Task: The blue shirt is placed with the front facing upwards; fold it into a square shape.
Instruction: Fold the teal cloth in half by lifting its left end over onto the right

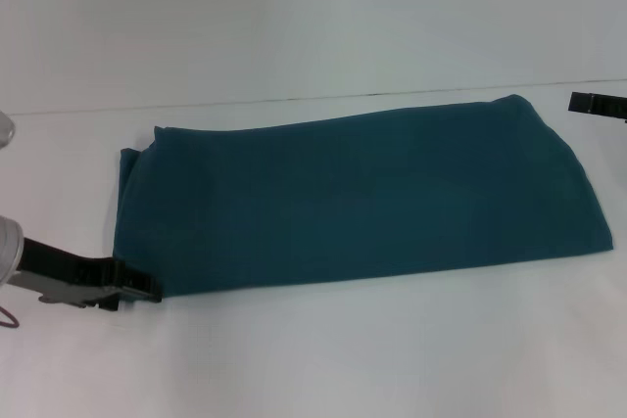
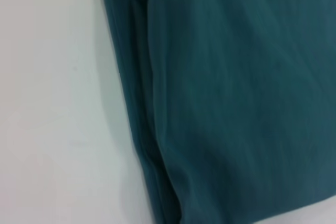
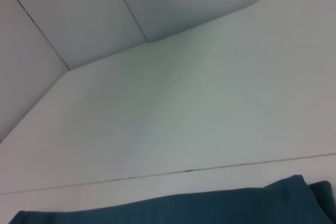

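Blue shirt point(image 1: 362, 198) lies mid-table as a long folded band, plain side up. Left gripper point(image 1: 147, 291) sits at its near-left corner, right gripper point(image 1: 588, 102) off the far-right end — finger state: can't tell for either. Next, prob. an end-to-end fold — needs a corner grasp.

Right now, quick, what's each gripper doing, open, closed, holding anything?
Left gripper: at the blue shirt's near left corner; open or closed, and grip, cannot be told.
Right gripper: far right edge, clear of the shirt; holding nothing, open or closed cannot be told.

no lettering or label can be read on the blue shirt point(image 1: 362, 198).
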Tool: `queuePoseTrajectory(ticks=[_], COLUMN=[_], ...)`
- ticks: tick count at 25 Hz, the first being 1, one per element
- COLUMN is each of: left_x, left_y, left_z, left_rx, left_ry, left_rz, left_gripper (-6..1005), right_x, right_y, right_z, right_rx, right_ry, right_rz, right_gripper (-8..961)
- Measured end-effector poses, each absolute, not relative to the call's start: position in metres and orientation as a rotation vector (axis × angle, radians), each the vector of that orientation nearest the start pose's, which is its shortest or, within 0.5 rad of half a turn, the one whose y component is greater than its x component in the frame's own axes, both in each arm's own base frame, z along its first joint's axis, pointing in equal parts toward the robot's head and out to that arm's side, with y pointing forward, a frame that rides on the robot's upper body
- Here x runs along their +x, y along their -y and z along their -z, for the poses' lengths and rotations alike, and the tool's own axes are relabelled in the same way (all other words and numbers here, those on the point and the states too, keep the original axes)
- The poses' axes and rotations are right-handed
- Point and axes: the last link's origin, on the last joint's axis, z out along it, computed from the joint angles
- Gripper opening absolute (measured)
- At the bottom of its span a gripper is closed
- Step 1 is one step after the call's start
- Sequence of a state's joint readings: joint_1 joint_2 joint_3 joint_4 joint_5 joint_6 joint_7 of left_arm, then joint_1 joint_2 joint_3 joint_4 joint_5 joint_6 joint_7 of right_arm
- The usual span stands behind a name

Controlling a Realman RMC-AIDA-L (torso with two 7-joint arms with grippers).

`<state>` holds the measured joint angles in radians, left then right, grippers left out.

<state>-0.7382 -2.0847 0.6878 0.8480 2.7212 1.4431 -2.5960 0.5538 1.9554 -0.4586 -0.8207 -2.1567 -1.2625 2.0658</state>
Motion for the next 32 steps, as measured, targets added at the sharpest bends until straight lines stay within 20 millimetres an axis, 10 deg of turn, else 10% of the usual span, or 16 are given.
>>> queuePoseTrajectory(ticks=[32], left_x=[-0.259], left_y=[-0.393], left_z=[-0.002], left_rx=[-2.160], left_ry=[1.672], left_rz=[-0.134], left_gripper=[676], right_x=[0.317], right_y=[-0.387], right_z=[-0.125], right_rx=[-2.001], right_ry=[-1.279], right_rz=[-0.618], right_gripper=[724])
